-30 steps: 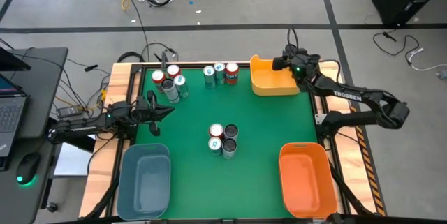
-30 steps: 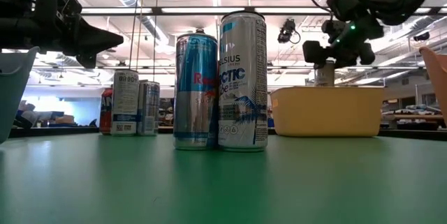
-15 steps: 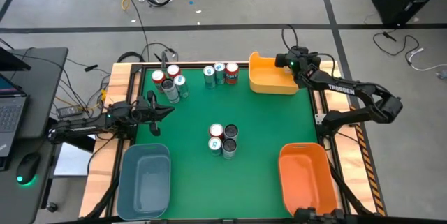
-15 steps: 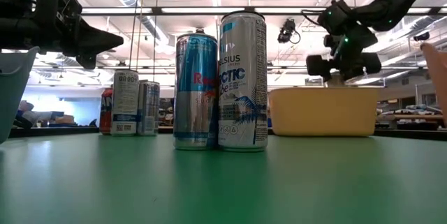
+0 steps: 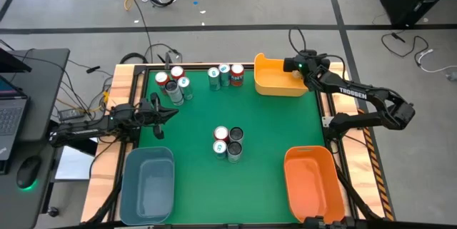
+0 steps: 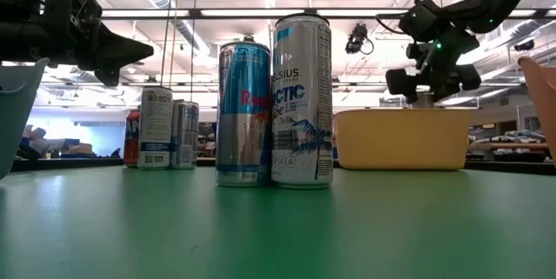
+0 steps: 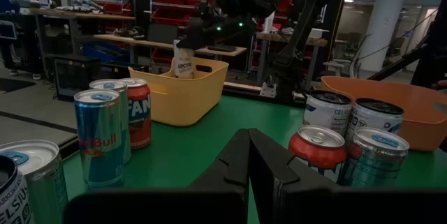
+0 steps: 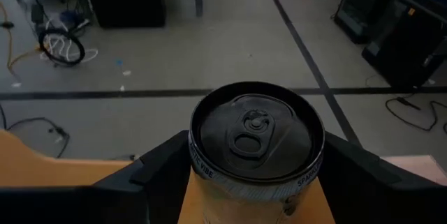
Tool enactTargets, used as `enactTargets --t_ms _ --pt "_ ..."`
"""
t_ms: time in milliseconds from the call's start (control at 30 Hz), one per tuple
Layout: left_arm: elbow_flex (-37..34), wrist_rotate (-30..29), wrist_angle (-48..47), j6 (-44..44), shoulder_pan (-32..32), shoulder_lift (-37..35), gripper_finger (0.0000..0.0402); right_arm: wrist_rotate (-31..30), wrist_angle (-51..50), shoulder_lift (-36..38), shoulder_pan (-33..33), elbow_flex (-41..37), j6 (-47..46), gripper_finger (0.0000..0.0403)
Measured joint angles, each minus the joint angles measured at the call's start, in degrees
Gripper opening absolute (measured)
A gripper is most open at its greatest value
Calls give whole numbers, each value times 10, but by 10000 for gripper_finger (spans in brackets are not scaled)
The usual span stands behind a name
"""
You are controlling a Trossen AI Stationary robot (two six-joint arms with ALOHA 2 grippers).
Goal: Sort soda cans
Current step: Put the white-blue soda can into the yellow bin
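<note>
Two arms in view. Right tool (image 5: pixel 293 67) is over the yellow bin (image 5: pixel 275 85) at the far right of the green surface (image 5: pixel 271 129), fingers on either side of a black-topped can (image 8: pixel 255 147) that stands upright in the bin; whether they press the can or stand just clear of it, cannot tell. Left tool (image 5: pixel 170 111) hangs over the surface's left edge, fingers closed together, holding nothing. Other soda cans: a cluster (image 5: pixel 172 84) at far left, three cans (image 5: pixel 225 74) at far centre just beside the yellow bin, and a group (image 5: pixel 228 142) mid-surface; the low view shows a blue Red Bull can (image 6: pixel 243 112) and a taller silver can (image 6: pixel 301 101) touching side by side. Blue bin (image 5: pixel 147 180) near left, orange bin (image 5: pixel 312 179) near right.
</note>
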State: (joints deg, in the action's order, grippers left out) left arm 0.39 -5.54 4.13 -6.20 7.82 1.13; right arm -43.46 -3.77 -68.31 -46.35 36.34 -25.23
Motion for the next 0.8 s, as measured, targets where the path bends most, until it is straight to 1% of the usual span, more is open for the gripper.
enactTargets --t_ms 167,267,633,800 --pt "0 0 0 0 0 0 10 1 -28 0 0 0 -7 272" --pt "0 0 0 0 0 0 10 12 -36 0 0 0 -7 277" --pt "0 0 0 -1 0 0 10 28 -35 1 1 1 16 335" --pt "0 0 0 -1 0 0 10 31 -36 4 1 1 33 347"
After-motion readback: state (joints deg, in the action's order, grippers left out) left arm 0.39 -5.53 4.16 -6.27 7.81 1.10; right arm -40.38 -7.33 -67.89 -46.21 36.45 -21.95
